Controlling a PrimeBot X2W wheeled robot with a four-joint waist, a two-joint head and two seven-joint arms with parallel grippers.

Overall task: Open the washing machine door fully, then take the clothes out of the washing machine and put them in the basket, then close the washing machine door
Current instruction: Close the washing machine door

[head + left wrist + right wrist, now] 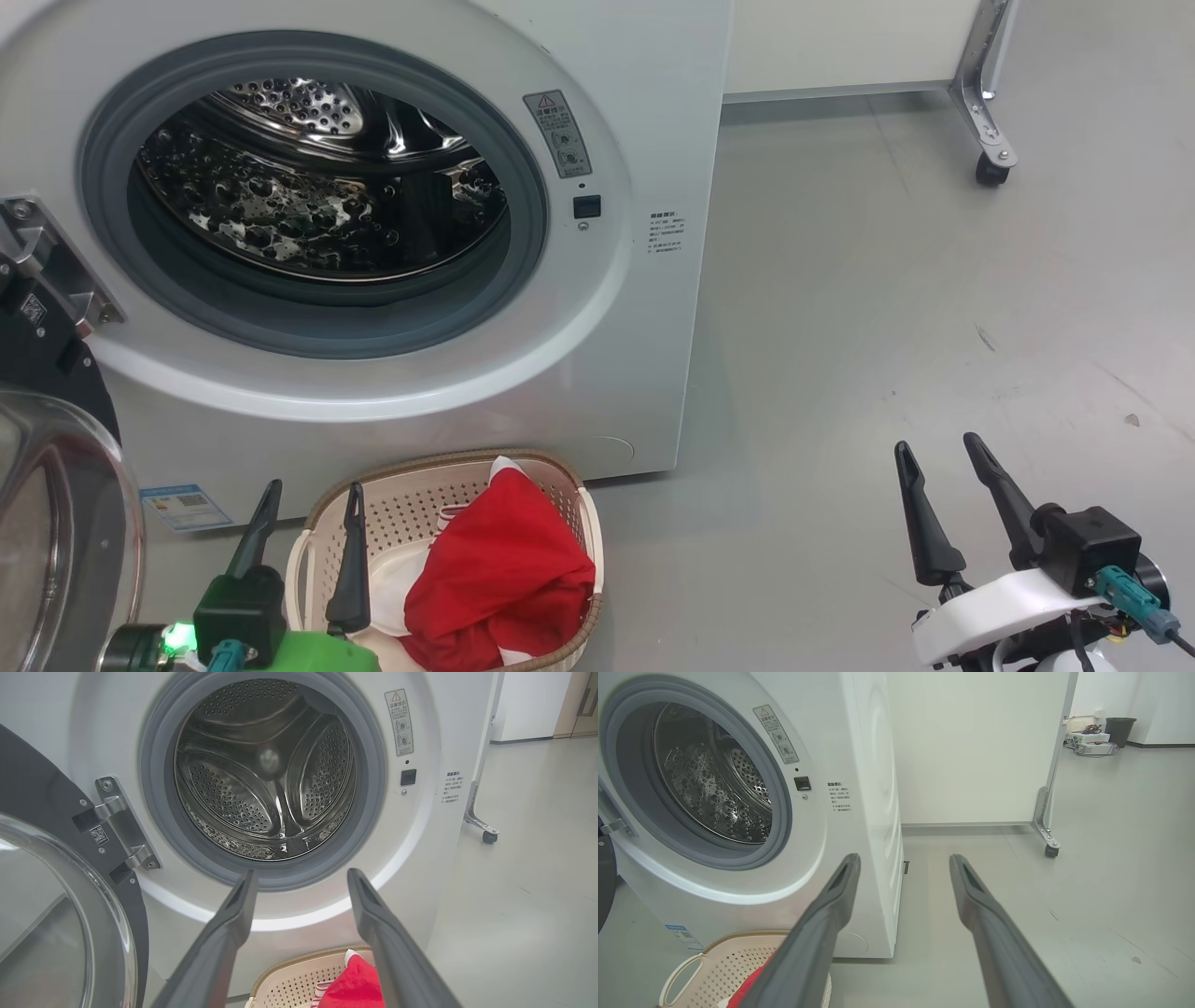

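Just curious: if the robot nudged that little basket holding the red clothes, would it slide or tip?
Probably slide: the basket is low, wide and sits on a smooth floor. Its thin perforated plastic looks light. The red clothes heaped inside look soft, so they would likely sag, not tip it.

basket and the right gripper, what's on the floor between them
Nothing. In the head view the stretch between the basket and the right gripper is bare grey floor.

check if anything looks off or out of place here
Nothing stands out. The washing machine door hangs open, the drum looks empty, and the clothes sit in the basket, peaking just above its rim.
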